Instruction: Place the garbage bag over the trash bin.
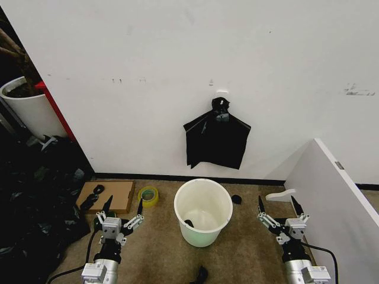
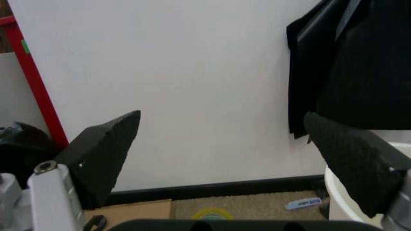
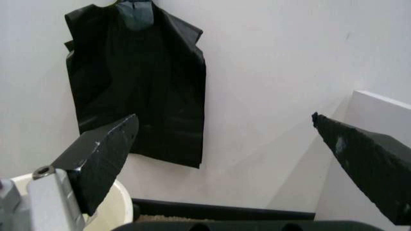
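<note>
The trash bin is a round white bucket standing upright on the carpet between my two arms, with a small dark scrap at its bottom. Loose, crinkled, glossy black plastic matching the garbage bag lies heaped on the floor at the far left. My left gripper hovers high to the left of the bin, open and empty. To the right of the bin, my right gripper is also open and empty. Both wrist views look past spread fingers toward the wall, with the bin's rim at one edge.
A flat black bag with a knotted top hangs on a wall hook behind the bin. Cardboard and a yellow tape roll lie by the left gripper. A white panel stands at the right, a white plant pot at the far left.
</note>
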